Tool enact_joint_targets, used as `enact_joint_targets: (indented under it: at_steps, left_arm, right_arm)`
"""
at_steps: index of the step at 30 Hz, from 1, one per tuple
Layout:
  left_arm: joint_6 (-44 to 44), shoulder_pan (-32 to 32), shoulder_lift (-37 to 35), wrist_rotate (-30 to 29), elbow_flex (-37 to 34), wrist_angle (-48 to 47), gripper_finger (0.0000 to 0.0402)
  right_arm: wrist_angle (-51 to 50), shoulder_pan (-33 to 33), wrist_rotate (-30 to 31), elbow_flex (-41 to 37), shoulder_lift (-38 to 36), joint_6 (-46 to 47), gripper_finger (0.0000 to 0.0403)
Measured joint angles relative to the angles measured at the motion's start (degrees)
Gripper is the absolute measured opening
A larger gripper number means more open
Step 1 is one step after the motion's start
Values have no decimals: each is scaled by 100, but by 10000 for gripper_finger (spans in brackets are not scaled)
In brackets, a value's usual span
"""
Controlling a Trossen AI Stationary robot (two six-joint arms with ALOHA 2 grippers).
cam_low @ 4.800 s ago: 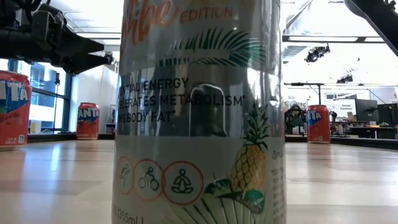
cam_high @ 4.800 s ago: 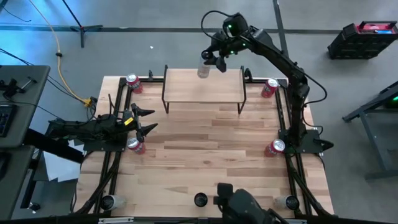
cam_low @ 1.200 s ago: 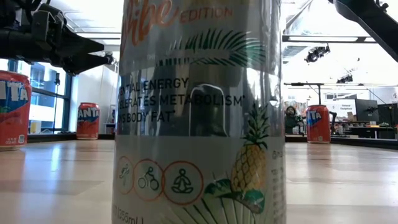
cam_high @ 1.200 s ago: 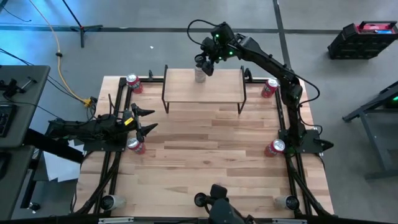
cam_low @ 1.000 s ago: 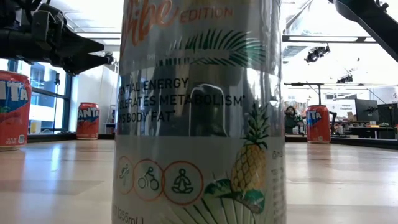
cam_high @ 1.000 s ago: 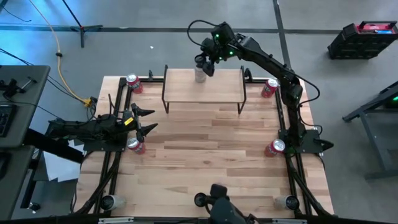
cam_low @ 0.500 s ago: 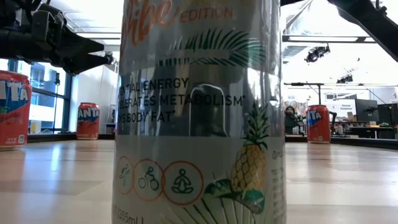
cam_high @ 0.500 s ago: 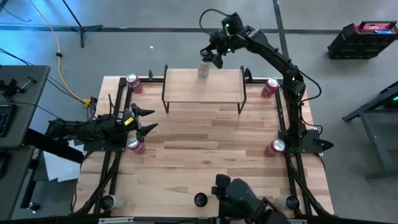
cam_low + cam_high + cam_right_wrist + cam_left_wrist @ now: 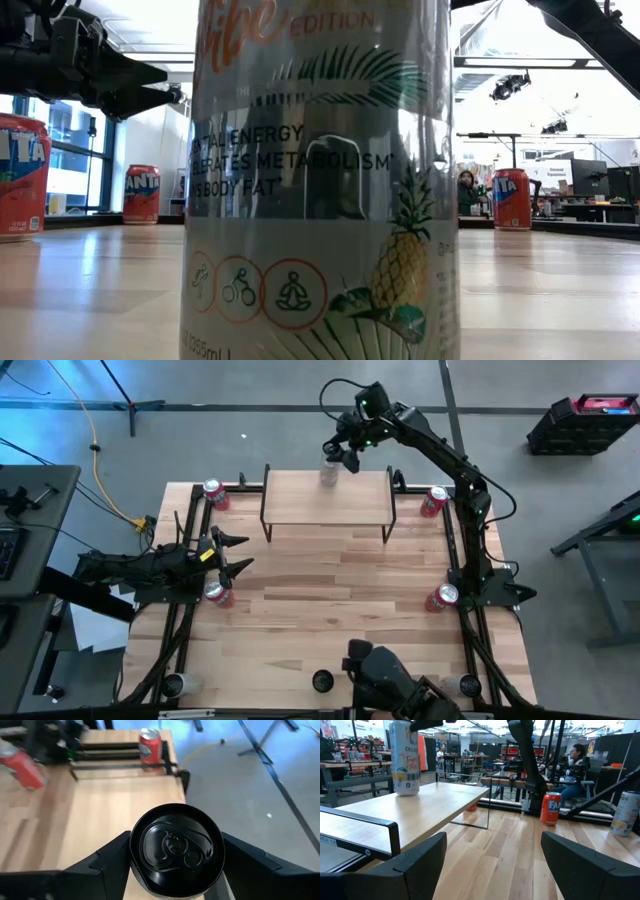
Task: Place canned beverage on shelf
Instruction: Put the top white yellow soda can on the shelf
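Observation:
The shelf [image 9: 328, 502], a light wood plank on thin black legs, stands at the table's far middle. A silver beverage can [image 9: 328, 472] stands upright by the shelf's far edge; the left wrist view shows the can [image 9: 405, 759] with its base at the plank. My right gripper [image 9: 340, 457] is shut on this can, whose black lid [image 9: 176, 847] fills the gap between the fingers. My left gripper [image 9: 238, 554] waits open at the table's left side, pointing level toward the shelf [image 9: 420, 810], nothing between its fingers [image 9: 492, 865]. My right gripper pinches the can's upper wall [image 9: 134, 851] between its two fingers [image 9: 107, 862], one on each side just below the lid. The fingers come slanting down from the far right. The can stays upright, its base seemingly on the shelf top [image 9: 406, 794].
Red cans stand at the corners [image 9: 215, 492], [image 9: 433, 500], [image 9: 217, 593], [image 9: 441, 597]. Silver cans [image 9: 180, 683], [image 9: 462, 683] and a pineapple-print can [image 9: 320, 180] stand near the front edge. A dark figure [image 9: 400, 685] is at the near edge. Bare wood lies mid-table.
My right gripper has gone a little toward the table's right and far edges, rolling slightly, and the can between its fingers has shifted with it along the shelf top toward the shelf's far edge, staying upright.

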Motion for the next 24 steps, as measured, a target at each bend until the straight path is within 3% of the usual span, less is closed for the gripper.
enact_joint_targets:
  at_steps: [24]
  left_arm:
    - [0, 1, -1, 0, 0, 0, 314]
  right_arm:
    - [-65, 179, 147, 7, 0, -78, 257]
